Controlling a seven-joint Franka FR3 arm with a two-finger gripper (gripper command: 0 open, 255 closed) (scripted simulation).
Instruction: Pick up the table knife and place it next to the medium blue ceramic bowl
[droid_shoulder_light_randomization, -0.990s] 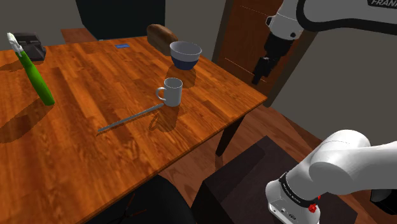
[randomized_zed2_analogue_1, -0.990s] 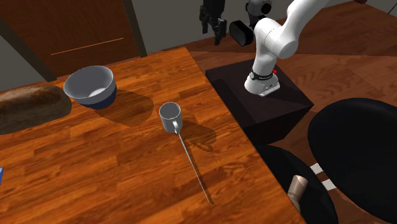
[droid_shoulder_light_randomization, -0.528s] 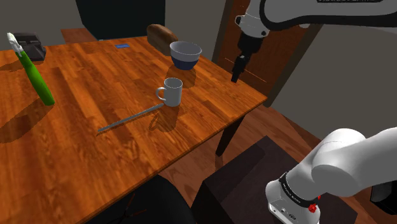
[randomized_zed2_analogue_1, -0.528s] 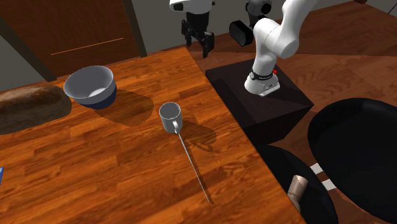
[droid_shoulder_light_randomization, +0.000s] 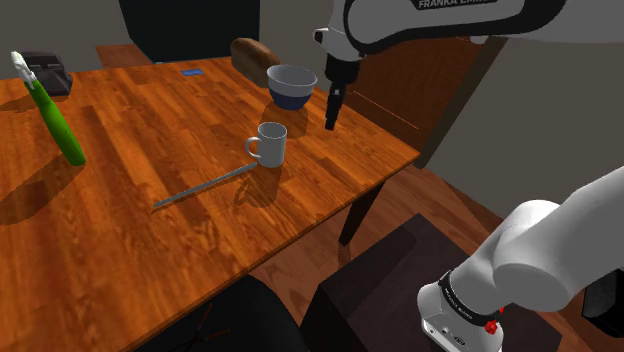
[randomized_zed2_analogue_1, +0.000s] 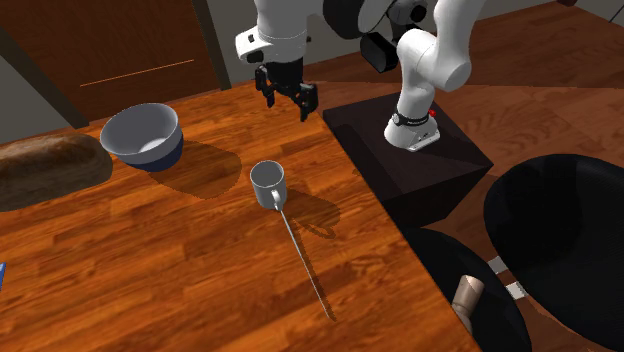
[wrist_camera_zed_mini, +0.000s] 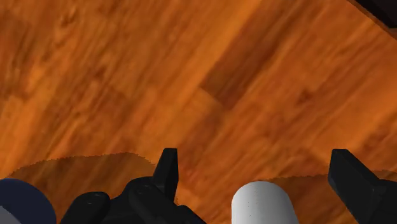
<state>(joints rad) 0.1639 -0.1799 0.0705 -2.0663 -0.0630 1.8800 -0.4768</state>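
Wooden table (droid_shoulder_light_randomization: 120, 230), orange-brown planks, with a dark door beyond. We catalogued:

- Table knife (droid_shoulder_light_randomization: 205, 187): flat near the table's middle, one end just beside a white mug (droid_shoulder_light_randomization: 270, 144).
- Blue bowl (droid_shoulder_light_randomization: 291, 86): toward the far edge, with a bread loaf (droid_shoulder_light_randomization: 253, 55) behind it.
- Gripper (randomized_zed2_analogue_1: 288, 103): fingers apart and empty, above the table at the shoulder view's right, near the mug and bowl and well apart from the knife.

Risks, as we judged them: a descent at the knife's mug end could knock the mug, and the thin knife could slip from a flat pinch.

Views: the exterior views gave us the knife. The wrist view put the mug beneath the spread fingers. The second exterior view showed the finger gap plainly.
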